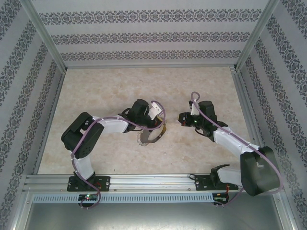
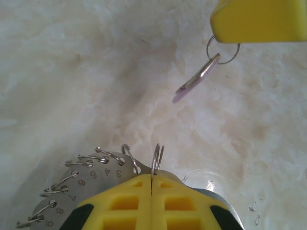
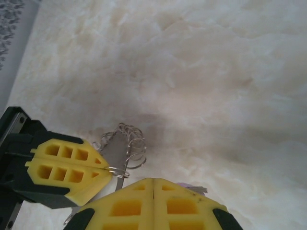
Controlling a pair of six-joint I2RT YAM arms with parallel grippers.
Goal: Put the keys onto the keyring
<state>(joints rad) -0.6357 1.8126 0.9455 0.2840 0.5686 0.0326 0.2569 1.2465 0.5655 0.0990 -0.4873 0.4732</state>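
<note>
The keyring (image 2: 93, 179) is a flat grey metal hoop stamped with numbers, its rim fringed with small silvery loops. My left gripper (image 2: 151, 184) is shut on one upright loop (image 2: 156, 158) at the rim. In the top view the keyring (image 1: 146, 140) hangs below the left gripper (image 1: 158, 125). A thin silvery key (image 2: 197, 79) dangles from a small ring pinched in my right gripper (image 2: 225, 36), above and to the right of the hoop and apart from it. In the right wrist view the right gripper (image 3: 153, 184) is shut, a tip of the key (image 3: 195, 189) beside it and the keyring (image 3: 115, 148) to its left.
Pale marbled tabletop (image 1: 110, 91) lies under both arms. Patterned walls and metal frame posts (image 1: 45, 38) close off the left, back and right sides. The right gripper (image 1: 182, 118) faces the left one across a small gap at mid-table.
</note>
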